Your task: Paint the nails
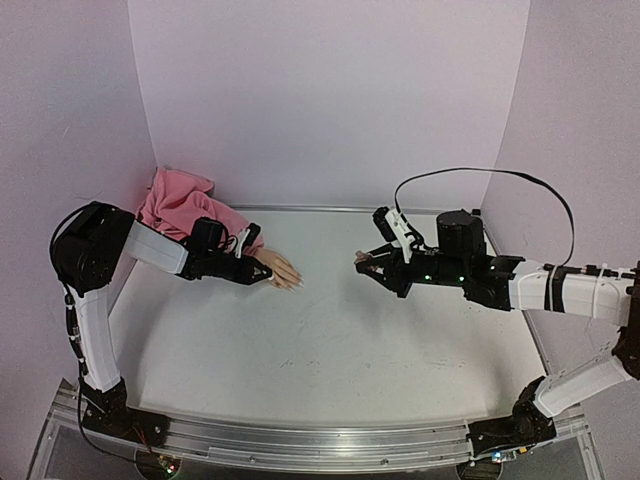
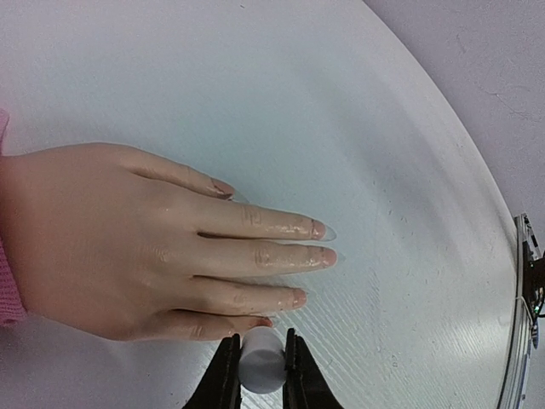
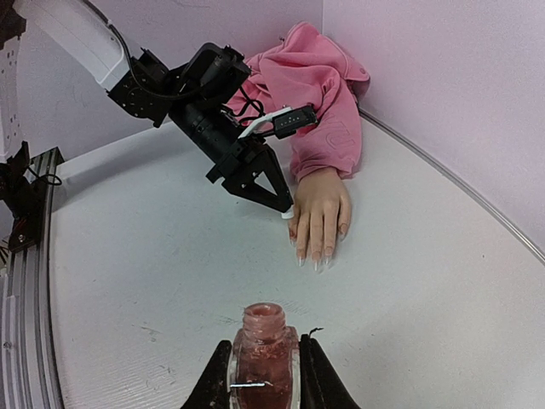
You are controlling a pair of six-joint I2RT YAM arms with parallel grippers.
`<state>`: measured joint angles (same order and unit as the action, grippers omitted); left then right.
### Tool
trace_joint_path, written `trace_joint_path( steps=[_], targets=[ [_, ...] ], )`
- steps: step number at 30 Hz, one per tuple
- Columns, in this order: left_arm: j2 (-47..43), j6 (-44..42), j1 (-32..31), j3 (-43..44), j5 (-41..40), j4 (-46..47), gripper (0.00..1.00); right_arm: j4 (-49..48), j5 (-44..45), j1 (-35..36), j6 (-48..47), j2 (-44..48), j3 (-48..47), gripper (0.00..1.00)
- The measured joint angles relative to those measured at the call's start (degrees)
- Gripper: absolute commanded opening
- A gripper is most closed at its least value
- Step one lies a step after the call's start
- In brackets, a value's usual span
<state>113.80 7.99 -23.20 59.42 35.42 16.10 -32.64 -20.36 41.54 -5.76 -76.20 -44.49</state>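
Observation:
The flesh-coloured mannequin hand point(image 1: 280, 270) lies flat on the white table, fingers pointing right, with its pink sleeve point(image 1: 180, 205) bunched in the back left corner. Its nails point(image 2: 318, 228) are long and pale; the little finger's nail point(image 2: 266, 322) looks reddish. My left gripper point(image 2: 260, 362) is shut on a white cap point(image 2: 262, 366), right beside that little fingertip; whatever hangs under the cap is hidden. My right gripper point(image 3: 264, 371) is shut on the uncapped pink polish bottle point(image 3: 264, 362), held mid-table facing the hand point(image 3: 319, 213), well apart from it.
Pale pink walls close in the table on the left, back and right. An aluminium rail point(image 1: 300, 440) runs along the near edge by the arm bases. A black cable point(image 1: 480, 175) loops over the right arm.

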Motion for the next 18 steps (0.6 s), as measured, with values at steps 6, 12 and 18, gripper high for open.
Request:
trace_joint_path(
  steps=[6,12,18],
  targets=[
    [0.0,0.0,-0.1,0.0,0.0,0.0,0.00,0.0,0.0,0.0,0.0,0.0,0.0,0.00],
    [0.0,0.0,-0.4,0.0,0.0,0.0,0.00,0.0,0.0,0.0,0.0,0.0,0.0,0.00],
    [0.0,0.0,-0.9,0.0,0.0,0.0,0.00,0.0,0.0,0.0,0.0,0.0,0.0,0.00]
  ],
)
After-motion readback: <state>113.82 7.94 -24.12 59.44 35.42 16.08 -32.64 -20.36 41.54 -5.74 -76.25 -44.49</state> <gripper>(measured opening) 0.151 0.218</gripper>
